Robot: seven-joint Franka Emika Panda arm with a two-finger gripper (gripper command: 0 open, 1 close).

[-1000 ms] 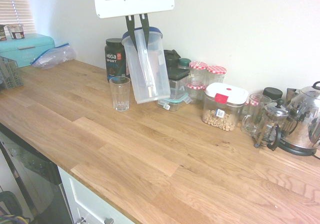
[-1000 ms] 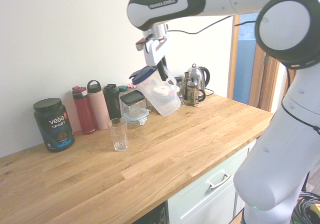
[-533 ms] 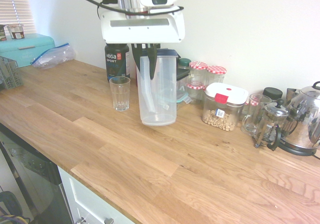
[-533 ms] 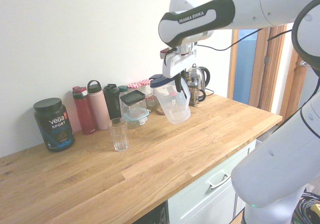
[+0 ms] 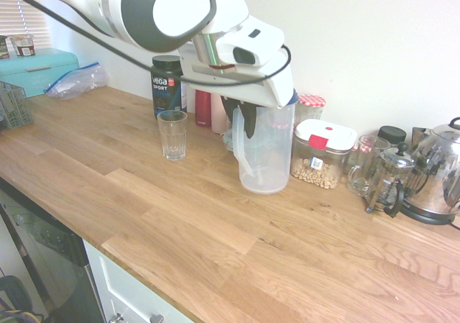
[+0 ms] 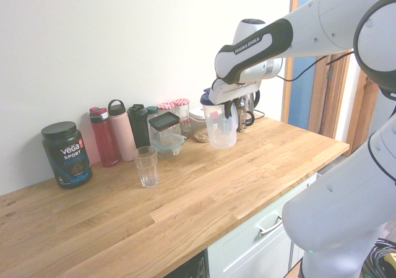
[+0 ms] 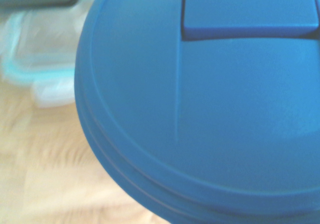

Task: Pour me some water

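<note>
A white Franka arm [image 5: 154,6] reaches over the oak worktop [image 5: 180,215], its gripper [image 5: 248,118] clamped on the handle of a clear, blue-lidded pitcher [image 5: 264,157] standing upright near the back edge. The drinking glass [image 5: 172,134] stands apart, toward the protein tub [image 5: 166,84].

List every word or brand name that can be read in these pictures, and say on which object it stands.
"VEGA SPORT": on the dark tub by the wall.
"FRANKA EMIKA": on the robot arm.
The small label on the nut container is too small to read.
</note>
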